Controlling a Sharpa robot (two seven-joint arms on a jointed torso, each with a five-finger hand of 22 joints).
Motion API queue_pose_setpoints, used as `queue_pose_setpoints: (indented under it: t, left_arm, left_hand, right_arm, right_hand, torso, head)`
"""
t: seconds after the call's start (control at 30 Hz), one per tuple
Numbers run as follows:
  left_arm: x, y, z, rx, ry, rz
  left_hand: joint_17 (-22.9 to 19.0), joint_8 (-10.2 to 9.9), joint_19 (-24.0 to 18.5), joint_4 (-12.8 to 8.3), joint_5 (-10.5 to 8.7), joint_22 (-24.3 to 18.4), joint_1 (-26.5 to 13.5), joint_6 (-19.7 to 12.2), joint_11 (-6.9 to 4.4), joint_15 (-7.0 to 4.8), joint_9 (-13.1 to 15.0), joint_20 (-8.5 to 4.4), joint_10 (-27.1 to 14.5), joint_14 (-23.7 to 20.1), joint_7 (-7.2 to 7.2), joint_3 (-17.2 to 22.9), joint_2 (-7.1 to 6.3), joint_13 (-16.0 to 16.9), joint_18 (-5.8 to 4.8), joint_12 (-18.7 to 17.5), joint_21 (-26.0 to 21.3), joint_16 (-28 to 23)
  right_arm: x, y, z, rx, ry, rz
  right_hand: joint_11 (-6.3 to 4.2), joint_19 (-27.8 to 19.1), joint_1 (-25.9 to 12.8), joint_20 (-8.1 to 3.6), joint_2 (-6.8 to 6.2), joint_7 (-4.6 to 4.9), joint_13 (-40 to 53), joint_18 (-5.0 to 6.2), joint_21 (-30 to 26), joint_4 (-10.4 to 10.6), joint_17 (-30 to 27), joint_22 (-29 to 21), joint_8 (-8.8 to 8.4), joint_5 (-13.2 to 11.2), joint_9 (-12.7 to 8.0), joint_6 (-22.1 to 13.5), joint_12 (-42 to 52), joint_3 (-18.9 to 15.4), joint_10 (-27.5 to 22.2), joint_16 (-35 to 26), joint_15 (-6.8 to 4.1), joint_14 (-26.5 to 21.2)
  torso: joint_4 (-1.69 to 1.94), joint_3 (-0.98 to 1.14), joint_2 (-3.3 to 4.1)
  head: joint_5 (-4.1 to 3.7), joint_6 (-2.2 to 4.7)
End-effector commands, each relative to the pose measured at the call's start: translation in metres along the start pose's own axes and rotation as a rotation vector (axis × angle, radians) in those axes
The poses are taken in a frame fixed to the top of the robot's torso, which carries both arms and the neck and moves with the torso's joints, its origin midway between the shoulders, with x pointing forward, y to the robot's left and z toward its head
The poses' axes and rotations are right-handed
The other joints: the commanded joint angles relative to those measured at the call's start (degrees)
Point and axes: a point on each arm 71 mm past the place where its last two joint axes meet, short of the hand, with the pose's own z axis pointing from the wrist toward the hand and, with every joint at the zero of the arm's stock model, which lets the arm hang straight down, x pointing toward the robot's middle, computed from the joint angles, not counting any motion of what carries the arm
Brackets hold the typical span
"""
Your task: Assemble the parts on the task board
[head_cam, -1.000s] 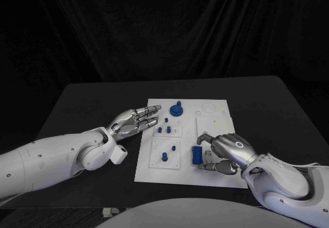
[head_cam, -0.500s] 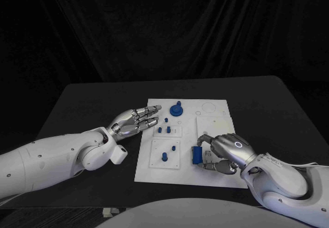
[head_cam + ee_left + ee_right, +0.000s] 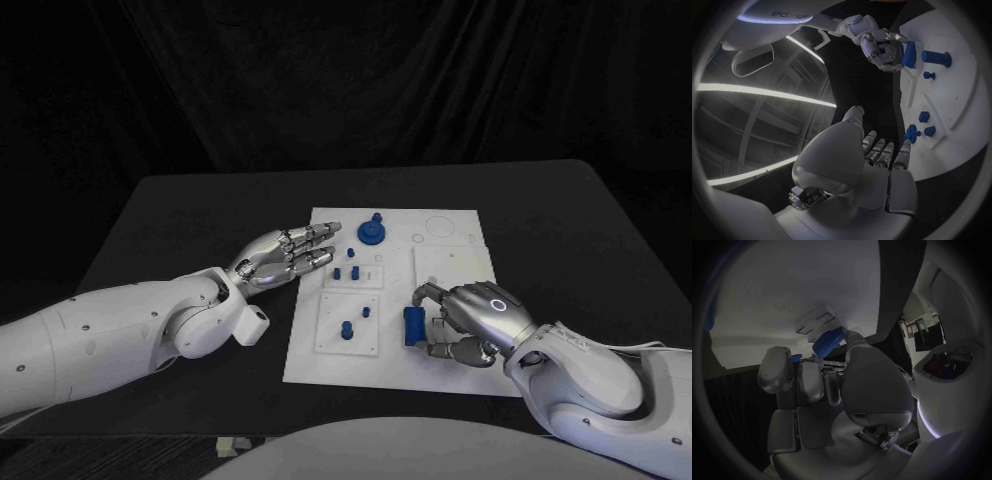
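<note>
Right hand on blue block at near edge of white task board; left hand idle.

The right hand (image 3: 469, 322) grasps an oblong blue plastic block (image 3: 414, 326), fingers curled around it, low on the flat white task board (image 3: 447, 260) lying on the black bench (image 3: 188, 215). The left hand (image 3: 286, 255) hovers at the board's left edge, released, fingers spread, grasping nothing. A round blue knobbed disc (image 3: 371, 233) and small blue pegs (image 3: 343, 272) sit farther up the board.

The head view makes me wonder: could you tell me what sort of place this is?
Probably a robotics lab or demo stand: a black table before a dark curtain, and a white task board with small blue parts.
</note>
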Motion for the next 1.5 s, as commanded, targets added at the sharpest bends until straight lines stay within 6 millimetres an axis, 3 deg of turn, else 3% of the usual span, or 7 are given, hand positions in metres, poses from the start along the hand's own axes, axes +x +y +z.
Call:
queue_pose_setpoints:
  t: [0.03,0.5,0.67,1.17,1.27,1.37,1.5]
  left_arm:
    - [0.002,-0.0009,0.0007,0.016,0.01,-0.012]
    - [0.0023,-0.0006,0.001,0.018,0.013,-0.014]
    - [0.0023,-0.0005,0.0011,0.017,0.013,-0.014]
    - [0.0021,-0.0001,0.001,0.016,0.013,-0.014]
    - [0.002,-0.0001,0.0009,0.016,0.013,-0.014]
    - [0.002,-0.0001,0.0008,0.016,0.013,-0.014]
    - [0.002,-0.0001,0.0006,0.015,0.013,-0.014]
  left_hand:
    - [0.06,0.14,0.41,-0.27,0.29,0.08,0.73,0.33,0.29,0.4,0.06,0.1,0.02,0.07,2.75,0.14,0.04,0.03,-0.67,0.01,0.35,0.39]
    - [0.07,0.13,0.43,-0.33,0.33,0.11,0.76,0.27,0.31,0.44,0.05,0.1,0.01,0.09,2.77,0.19,0.05,0.03,-0.68,-0.02,0.37,0.42]
    - [0.07,0.08,0.48,-0.67,0.43,0.14,1.02,0.15,0.39,0.55,0.03,0.1,0.01,0.1,2.79,0.49,0.17,0.03,-0.71,-0.05,0.39,0.44]
    - [0.07,0.07,0.5,-0.8,0.43,0.14,1.13,0.1,0.39,0.55,0.03,0.09,0.02,0.1,2.8,0.59,0.2,0.03,-0.72,-0.04,0.4,0.44]
    - [0.07,0.05,0.53,-0.9,0.45,0.18,1.21,-0.01,0.4,0.55,0.01,0.09,0.01,0.09,2.79,0.71,0.28,0.02,-0.73,-0.06,0.41,0.44]
    - [0.07,0.05,0.53,-0.9,0.45,0.18,1.21,-0.01,0.4,0.55,0.01,0.09,0.01,0.09,2.79,0.71,0.28,0.02,-0.73,-0.06,0.41,0.44]
    - [0.07,0.05,0.53,-0.9,0.45,0.18,1.21,-0.01,0.4,0.55,0.01,0.09,0.01,0.09,2.79,0.71,0.28,0.02,-0.73,-0.06,0.41,0.44]
  right_arm:
    - [0.0017,-0.0007,-0.0005,0.013,0.007,-0.009]
    - [-0.0031,0.0012,-0.003,-0.025,-0.046,0.013]
    - [-0.0052,0.0012,-0.0048,-0.038,-0.067,0.032]
    - [-0.005,-0.0001,-0.0055,-0.036,-0.062,0.038]
    - [-0.004,-0.0002,-0.0055,-0.029,-0.047,0.033]
    - [-0.0033,-0.0004,-0.0058,-0.024,-0.034,0.029]
    - [-0.0024,-0.0008,-0.0062,-0.017,-0.017,0.024]
  right_hand:
    - [0.06,-0.22,0.82,0.0,-0.01,-0.04,12.68,0.88,-0.28,-0.02,-0.07,8.54,0.24,0.91,-0.27,0.19,-0.17,0.4,4.46,-0.15,0.12,0.44]
    - [0.09,0.47,-0.44,0.0,0.25,0.07,13.21,0.55,1.48,0.11,1.41,9.05,1.32,12.02,-2.73,3.51,0.44,2.11,4.82,0.71,0.11,0.95]
    - [0.36,0.66,-2.42,0.11,0.19,0.22,13.39,0.45,1.99,0.13,1.87,9.18,-0.39,14.96,-4.94,7.03,0.63,3.36,4.94,0.96,0.3,1.11]
    - [0.7,0.64,-3.58,0.37,-0.28,0.45,13.34,0.47,1.92,0.03,1.7,9.16,-3.7,15.46,-7.71,9.72,0.62,5.07,4.91,0.82,0.59,1.05]
    - [0.67,0.37,-3.1,0.4,-0.62,0.65,13.05,0.62,1.02,0.02,1.13,8.95,-5.11,12.01,-8.57,8.48,0.34,5.24,4.72,0.44,0.6,0.82]
    - [0.68,0.02,-2.51,0.42,-0.82,0.75,12.52,0.79,-0.09,0.06,0.39,8.7,-7.53,5.13,-10.06,4.24,-0.16,3.83,4.39,-0.06,0.59,0.51]
    - [0.91,-0.29,-2.25,0.54,-3.51,0.95,12.07,0.91,-1.09,0.49,-0.16,8.5,-10.17,-13.76,-12.29,-1.93,-0.55,-2.7,4.13,-0.45,0.8,0.21]
  torso:
    - [0.02,0.01,0.03]
    - [0.0,0.02,0.01]
    - [0.0,0.01,-0.01]
    - [-0.06,0.01,0.0]
    - [-0.01,0.01,0.0]
    - [-0.01,0.01,-0.02]
    - [0.02,0.02,-0.01]
  head:
    - [0.0,0.01]
    - [0.08,0.01]
    - [0.13,0.01]
    - [-0.05,0.01]
    - [-0.09,0.01]
    - [-0.07,0.01]
    - [-0.13,0.01]
